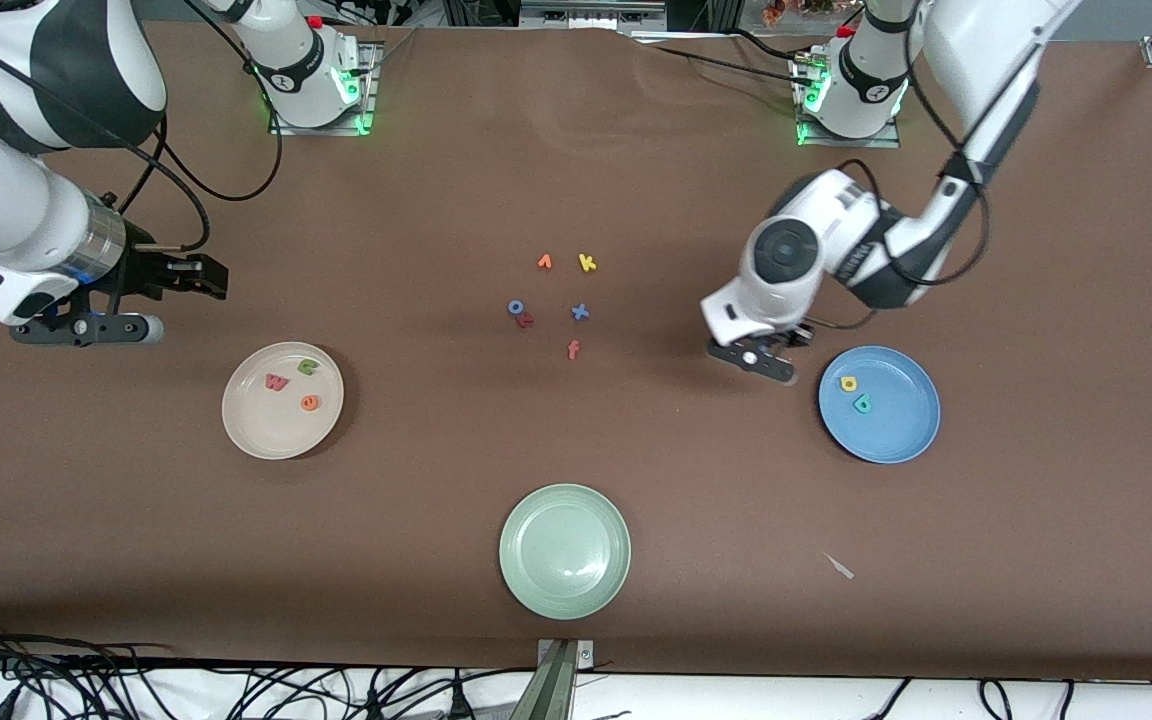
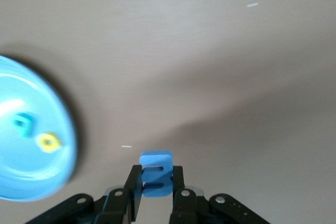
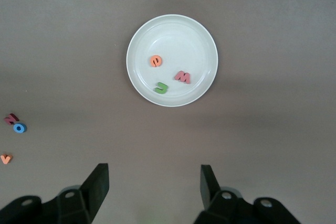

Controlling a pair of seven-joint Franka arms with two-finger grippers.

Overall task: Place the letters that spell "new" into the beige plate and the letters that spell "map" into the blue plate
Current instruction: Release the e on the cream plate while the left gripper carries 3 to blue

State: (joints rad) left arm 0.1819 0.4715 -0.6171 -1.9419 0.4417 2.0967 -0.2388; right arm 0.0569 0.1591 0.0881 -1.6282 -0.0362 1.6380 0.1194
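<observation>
The beige plate point(image 1: 266, 430) holds the pinkish-red w point(image 1: 277, 382), the green n point(image 1: 308, 366) and the orange e point(image 1: 310, 403). My right gripper point(image 1: 206, 278) hangs open and empty over bare table beside that plate; its wrist view shows the plate point(image 3: 137, 40) with all three letters in it. The blue plate point(image 1: 896, 432) holds the yellow a point(image 1: 848, 383) and the teal p point(image 1: 863, 403). My left gripper point(image 2: 157, 177) is shut on the light-blue m point(image 2: 156, 158), over the table just beside the blue plate point(image 2: 31, 182).
Loose letters lie mid-table: an orange v point(image 1: 544, 262), a yellow k point(image 1: 587, 262), a blue o point(image 1: 515, 307), a blue x point(image 1: 580, 312) and a red-orange f point(image 1: 573, 349). A pale green plate point(image 1: 565, 590) sits nearest the front camera.
</observation>
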